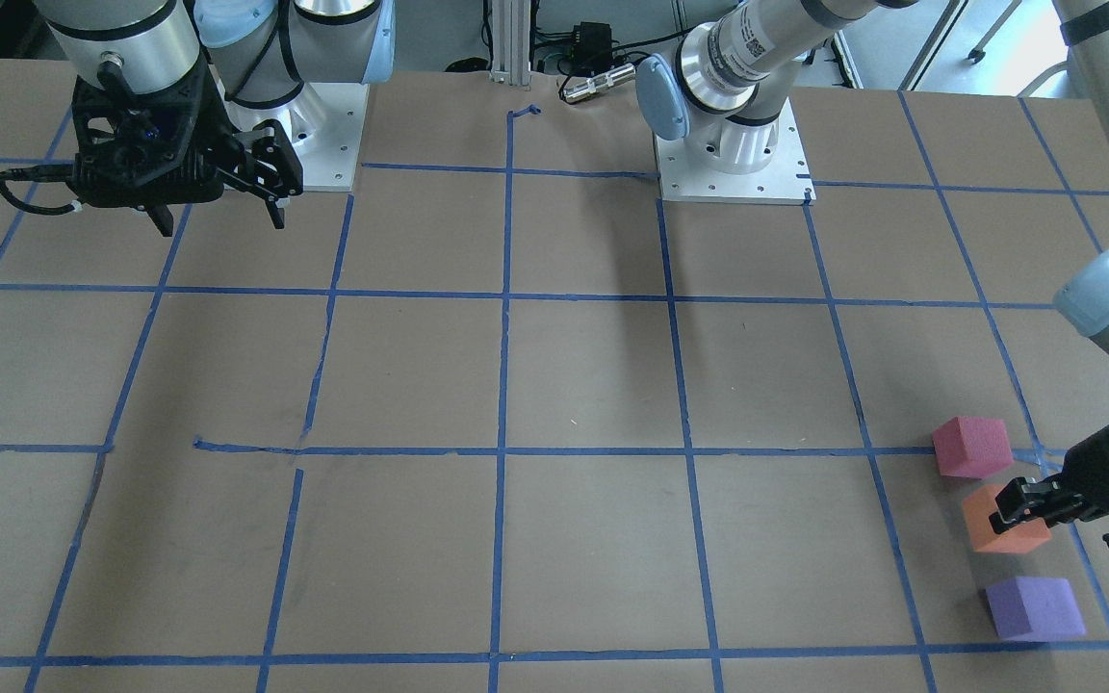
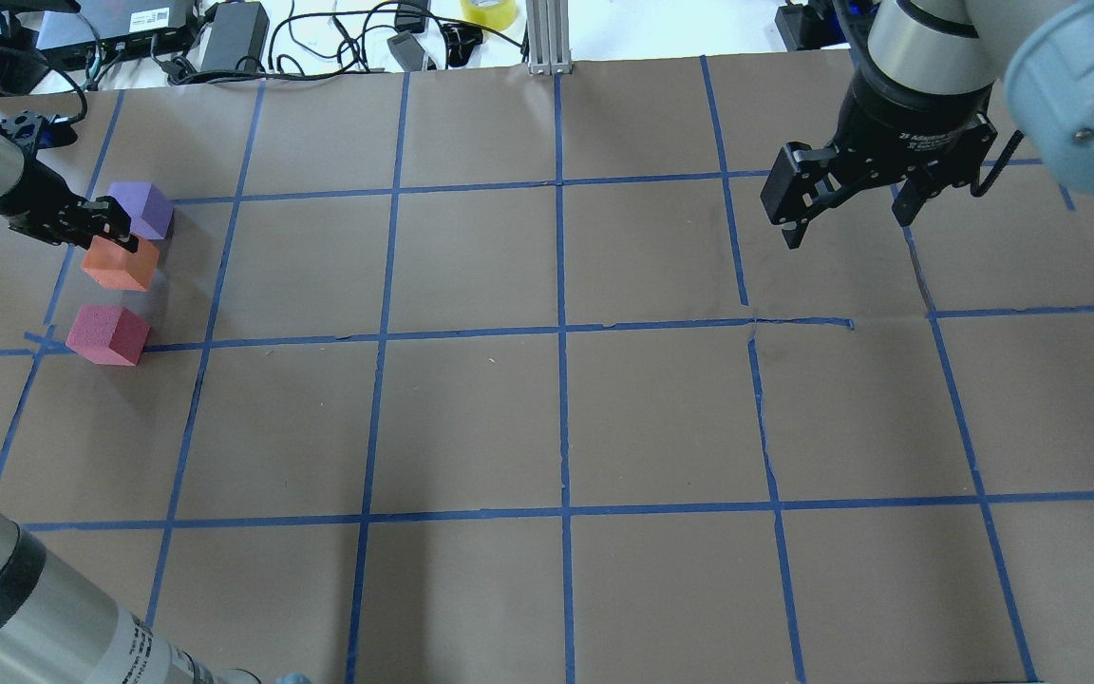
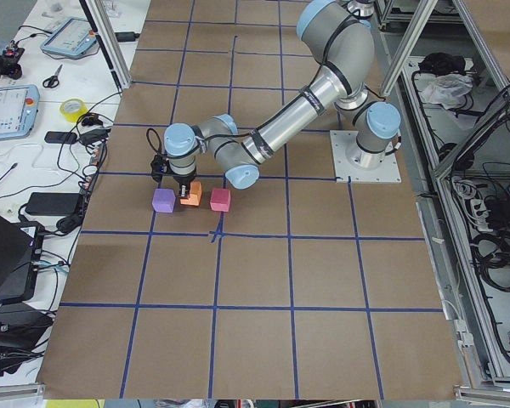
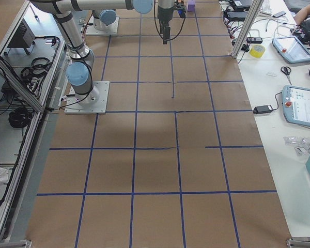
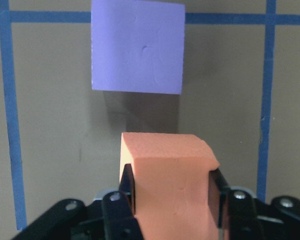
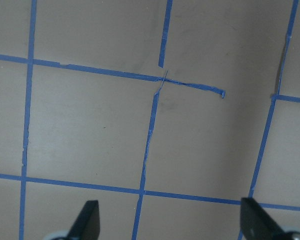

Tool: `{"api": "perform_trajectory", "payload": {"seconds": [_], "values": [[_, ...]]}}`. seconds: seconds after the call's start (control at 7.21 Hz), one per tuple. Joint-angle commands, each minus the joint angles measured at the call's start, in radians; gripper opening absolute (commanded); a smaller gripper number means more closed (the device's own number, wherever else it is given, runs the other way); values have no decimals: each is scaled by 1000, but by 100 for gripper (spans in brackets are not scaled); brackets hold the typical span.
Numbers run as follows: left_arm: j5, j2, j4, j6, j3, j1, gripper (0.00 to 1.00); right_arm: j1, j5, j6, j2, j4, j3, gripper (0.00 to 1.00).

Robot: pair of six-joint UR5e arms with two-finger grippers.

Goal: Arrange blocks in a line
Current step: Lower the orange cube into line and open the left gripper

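Three foam cubes stand in a row at the table's far left: the pinkish-red block [image 2: 108, 334] [image 1: 971, 446], the orange block [image 2: 120, 264] [image 1: 1002, 529] and the purple block [image 2: 143, 209] [image 1: 1034, 607]. My left gripper [image 2: 110, 230] [image 5: 172, 197] is shut on the orange block [image 5: 170, 185], one finger on each side, low at the table between the other two. The purple block [image 5: 137, 47] lies just ahead of it with a small gap. My right gripper [image 2: 846, 226] [image 1: 220, 221] [image 6: 172, 222] is open and empty, high above the table's right side.
The table is brown paper with a grid of blue tape [image 2: 561, 332]. The arm bases [image 1: 733, 159] are bolted along the robot's edge. Cables, power bricks and a tape roll [image 2: 488, 9] lie beyond the far edge.
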Motion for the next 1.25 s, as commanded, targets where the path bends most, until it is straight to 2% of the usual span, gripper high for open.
{"api": "perform_trajectory", "payload": {"seconds": [0.0, 0.14, 0.28, 0.42, 0.55, 0.69, 0.83, 0.97, 1.11], "values": [[1, -11, 13, 10, -7, 1, 0, -1, 0, 0, 0, -2, 1, 100], [1, -22, 25, 12, -7, 1, 13, 1, 0, 0, 0, -2, 0, 100], [4, -40, 83, 48, -15, 1, 65, 1, 0, 0, 0, -4, -1, 100], [14, -46, 101, 96, -13, 1, 100, -1, 1, 0, 0, -4, 1, 100], [22, -19, 86, 87, -15, 1, 100, 1, 1, 0, 0, -4, 0, 100], [110, 21, 19, 86, -9, -12, 100, -1, 1, -1, 0, -4, 1, 100], [155, 112, -76, 84, 3, -23, 100, -1, 1, 0, 0, -4, 1, 100], [156, 227, -246, 49, 11, -52, 100, -1, 1, -1, 0, -4, 1, 100], [154, 324, -372, -94, 20, -106, 100, -1, 1, 0, 0, -4, 1, 100]]}}
